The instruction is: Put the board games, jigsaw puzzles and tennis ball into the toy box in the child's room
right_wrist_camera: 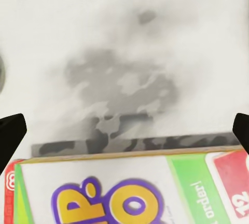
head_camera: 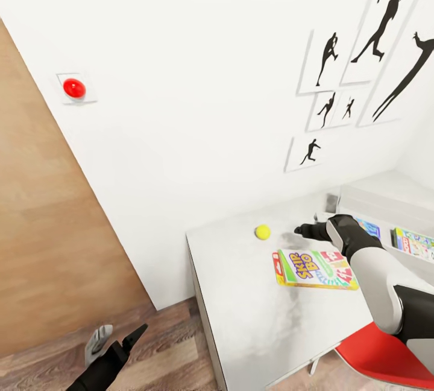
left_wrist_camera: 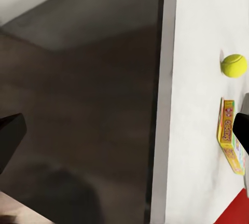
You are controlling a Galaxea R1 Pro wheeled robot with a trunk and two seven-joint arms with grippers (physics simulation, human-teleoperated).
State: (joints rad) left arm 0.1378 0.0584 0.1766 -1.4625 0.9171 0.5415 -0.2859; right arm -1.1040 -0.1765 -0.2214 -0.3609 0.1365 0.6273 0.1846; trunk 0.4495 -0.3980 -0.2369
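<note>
Yellow-green ball: tennis ball (head_camera: 262,232) lying loose on the table (head_camera: 253,312), toward its far end, at about 10 o'clock from the Skip-Bo box and apart from it.
Skip-Bo box: white, green and red board game (head_camera: 314,268) lying flat on the table, title up, near the table's right side.
Right tool: right tool (head_camera: 308,232) hovering just beyond the far edge of the Skip-Bo box, at 3 o'clock from the ball; the right wrist view shows its two dark finger tips set wide apart with nothing between them, the box lid below.
Toy box: light grey bin (head_camera: 386,204) at 2 o'clock from the Skip-Bo box, holding colourful flat boxes (head_camera: 415,244).
Left tool: left tool (head_camera: 117,343) hanging low off the table's near left corner, over the wood floor (head_camera: 169,349), its fingers spread and empty.
Step in hand: judged to be a pick from the table, ball or Skip-Bo box; which one cannot be told.
Next move: lower the right tool, straddle the chosen thing, close, then carry it to the toy box.
Surroundings: red chair (head_camera: 386,358) at 5 o'clock; silhouette pictures (head_camera: 361,53) on the white wall.
</note>
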